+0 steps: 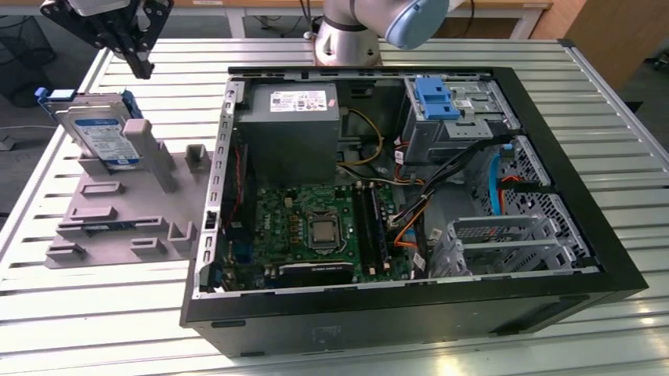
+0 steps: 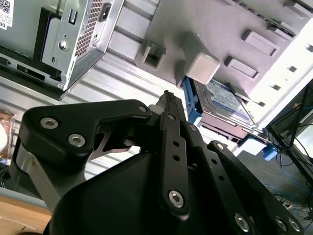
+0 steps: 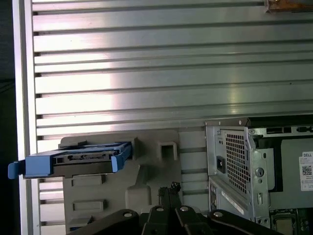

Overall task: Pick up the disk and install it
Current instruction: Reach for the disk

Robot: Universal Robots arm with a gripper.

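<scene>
Below the gripper [image 1: 139, 72], apart, the disk [image 1: 99, 135]

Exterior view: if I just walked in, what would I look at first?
Probably the big black computer case, lying open in the middle of the metal table with its green circuit board showing. Next, at the exterior view's left, the disk in its blue frame stands propped up in a grey holder. The black gripper hangs in the air near it, holding nothing.
</scene>
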